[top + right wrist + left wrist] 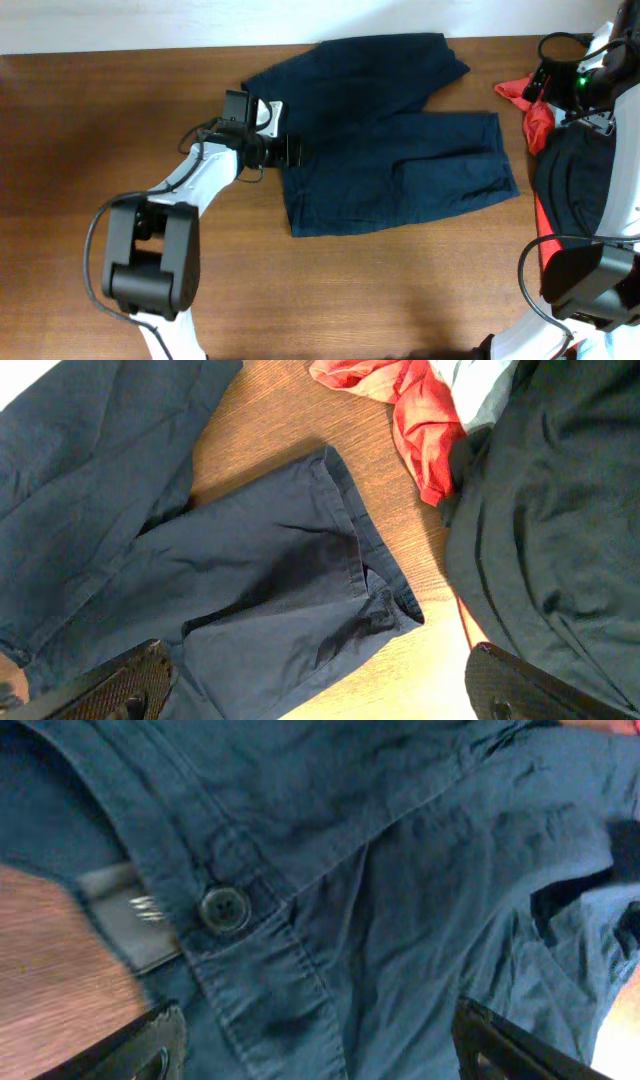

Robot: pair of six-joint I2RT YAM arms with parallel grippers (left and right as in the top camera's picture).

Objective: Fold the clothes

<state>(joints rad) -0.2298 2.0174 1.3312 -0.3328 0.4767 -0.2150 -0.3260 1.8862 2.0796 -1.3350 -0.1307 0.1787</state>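
The navy shorts lie spread flat on the wooden table, waistband to the left and both legs pointing right. My left gripper is low over the waistband at the shorts' left edge. In the left wrist view its fingers stand wide apart over the shorts, just below the fly button, so this gripper is open. My right gripper hovers open at the far right. In its wrist view the gripper hangs above a leg hem of the shorts and holds nothing.
A red garment and a larger black garment are piled at the table's right edge, close to the shorts' leg hems. They also show in the right wrist view: the red one and the black one.
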